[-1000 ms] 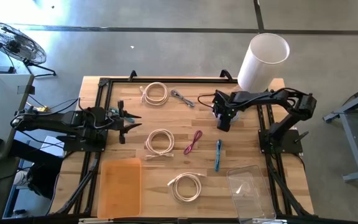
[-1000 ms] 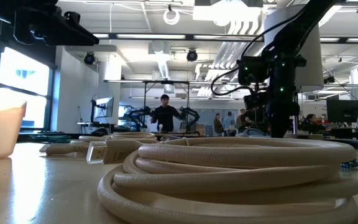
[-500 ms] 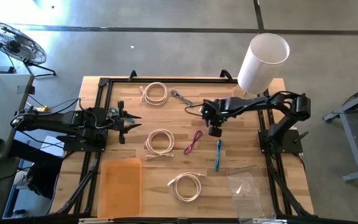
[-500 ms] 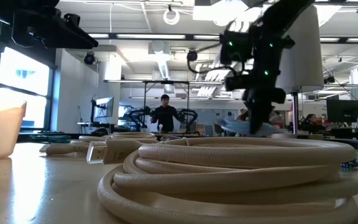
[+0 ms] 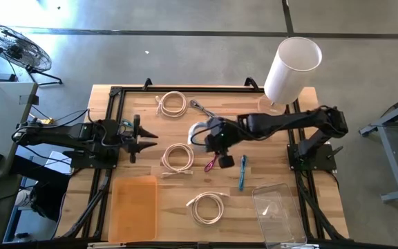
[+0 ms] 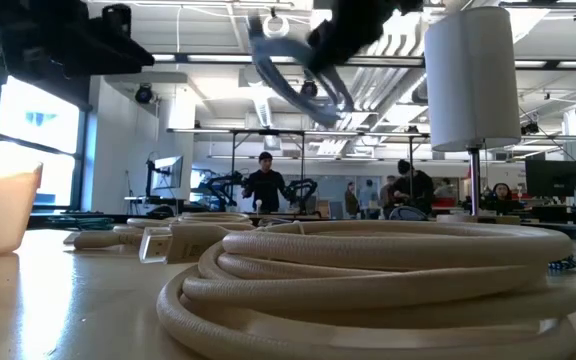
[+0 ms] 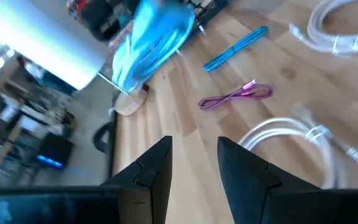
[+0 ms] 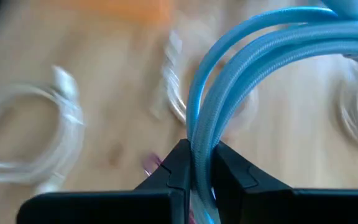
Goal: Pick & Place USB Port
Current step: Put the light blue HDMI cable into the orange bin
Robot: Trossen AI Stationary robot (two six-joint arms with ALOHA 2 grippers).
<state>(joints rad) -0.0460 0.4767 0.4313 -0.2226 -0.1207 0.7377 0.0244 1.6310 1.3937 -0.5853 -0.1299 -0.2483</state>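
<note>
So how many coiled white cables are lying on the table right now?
3. One white coil lies at the far side near the frame, one mid-table by the magenta cable, one near the front between the orange bin and clear bin. None seems hidden.

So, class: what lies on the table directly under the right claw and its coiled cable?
The right claw holds a light blue cable above the pink cable, whose upper end it hides.

Motion blur smears the light blue cable at the left wrist view's upper left and the orange tray cut off along the right wrist view's top edge.
</note>
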